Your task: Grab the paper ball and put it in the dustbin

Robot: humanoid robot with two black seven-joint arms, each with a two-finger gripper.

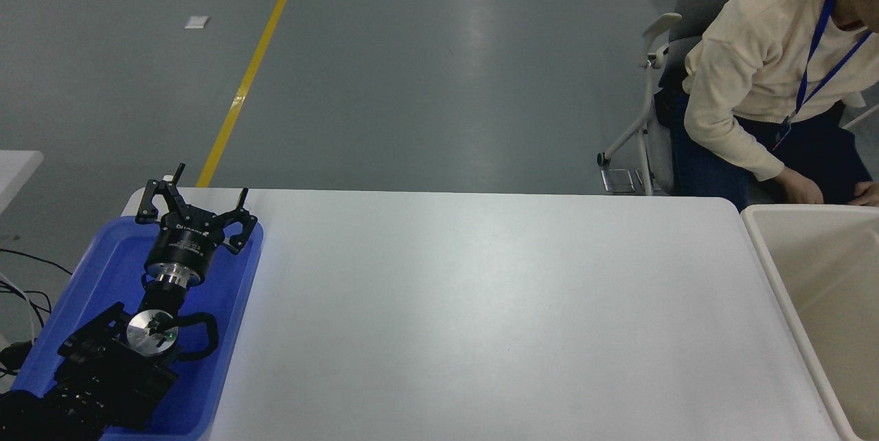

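The cream-white dustbin (759,243) stands at the table's right edge, its inside partly in view. No paper ball shows anywhere in the head view. My left gripper (209,183) is parked at the lower left, held open and empty above the blue tray (103,269). My right arm is out of view.
A person in a cream sweater (755,63) sits on a chair at the far right, leaning down with a hand (800,187) just behind the dustbin's far rim. The white table (481,317) spans the middle. Cables (20,290) lie at the left edge.
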